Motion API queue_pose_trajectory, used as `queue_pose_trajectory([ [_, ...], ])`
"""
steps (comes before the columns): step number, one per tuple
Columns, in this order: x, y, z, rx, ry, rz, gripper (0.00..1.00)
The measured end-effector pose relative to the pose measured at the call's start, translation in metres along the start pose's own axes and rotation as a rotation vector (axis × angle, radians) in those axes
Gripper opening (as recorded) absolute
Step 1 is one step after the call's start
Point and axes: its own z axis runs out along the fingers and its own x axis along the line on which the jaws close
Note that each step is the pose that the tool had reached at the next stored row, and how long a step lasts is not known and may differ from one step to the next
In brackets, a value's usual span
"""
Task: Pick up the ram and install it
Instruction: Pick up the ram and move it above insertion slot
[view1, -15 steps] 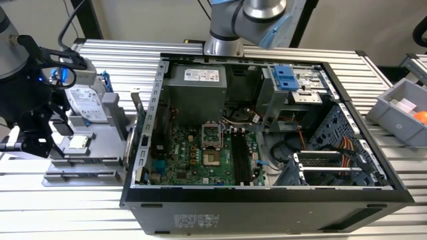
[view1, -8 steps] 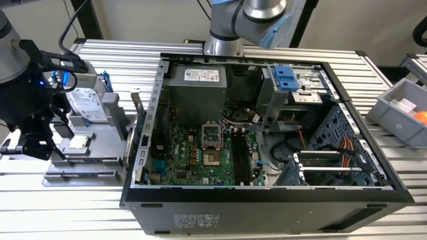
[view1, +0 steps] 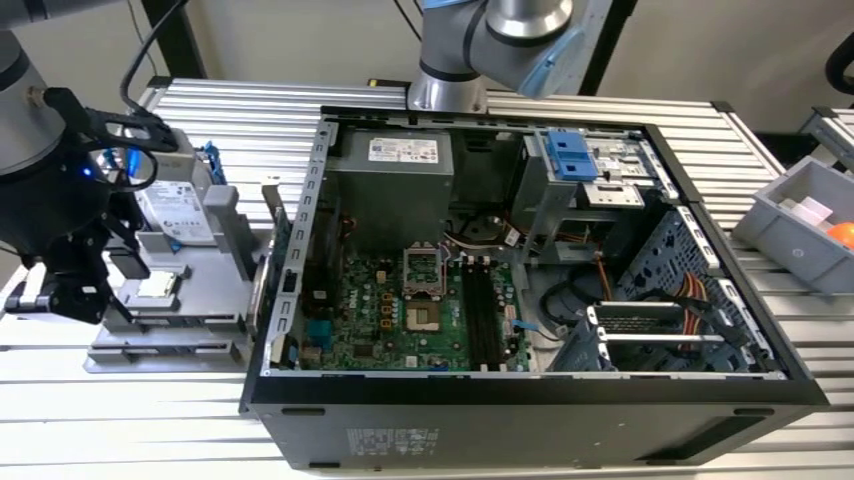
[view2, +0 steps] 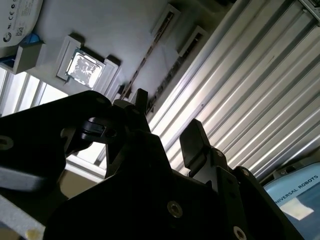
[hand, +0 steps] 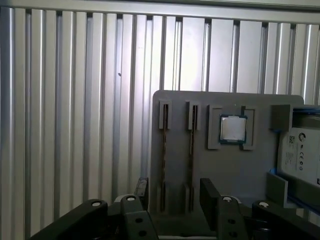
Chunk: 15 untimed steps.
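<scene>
The gripper is held spread, empty, near the grey holder. The ram is seated edgewise in it, beside a second stick.

In the first wrist view the picture's edge cuts off the hard drive, and the fingers hide the near edge of the holder.

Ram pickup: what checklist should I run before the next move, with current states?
1. Jaws open, nothing held: ok.
2. Two ram sticks on edge in the grey holder: ok.
3. Jaws centred on one stick: cannot tell; both sticks sit between them in the first wrist view.
4. Computer case open on top: ok.
5. Long black motherboard slots look empty: ok.
</scene>
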Motion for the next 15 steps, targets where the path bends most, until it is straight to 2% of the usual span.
queue_pose_trajectory([
  [11, -0.0005, -0.0001, 0.0079, 0.0001, 0.0018, 0.002, 1.00],
  [15, -0.0008, -0.0002, 0.0115, -0.0002, 0.0074, 0.003, 1.00],
])
